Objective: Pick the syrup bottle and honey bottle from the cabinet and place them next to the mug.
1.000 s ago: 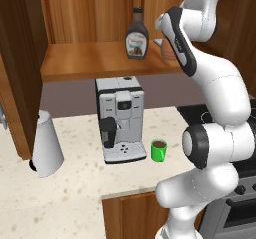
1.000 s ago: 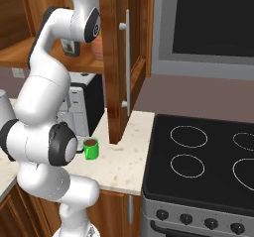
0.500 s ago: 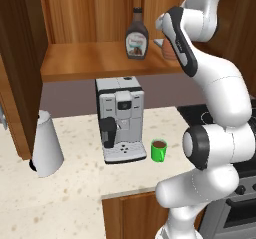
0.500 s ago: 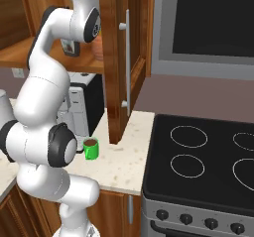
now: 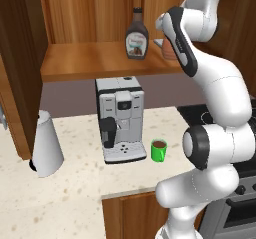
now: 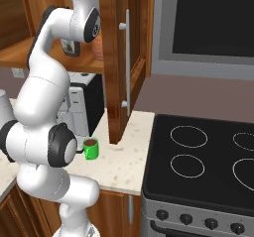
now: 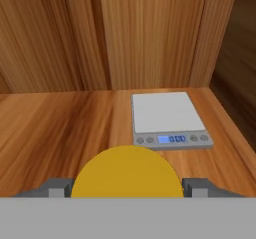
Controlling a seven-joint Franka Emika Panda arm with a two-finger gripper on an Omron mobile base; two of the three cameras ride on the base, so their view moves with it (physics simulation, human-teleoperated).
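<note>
Neither bottle has reached the mug [image 5: 159, 150] on the bench [image 5: 80, 193]: the syrup [image 5: 136, 35] stands mid-shelf in the cabinet [image 5: 100, 58], and the honey [image 7: 126, 172] sits between the fingers [image 7: 126, 187] near the shelf's right end, though whether they clamp it I cannot tell.

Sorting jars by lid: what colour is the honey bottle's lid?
Yellow; the honey bottle lid shows best in the hand view.

A coffee machine [image 5: 120, 118], white kettle [image 5: 46, 144], stove [image 6: 203, 161], and seemingly a scale [image 7: 169, 119].
</note>
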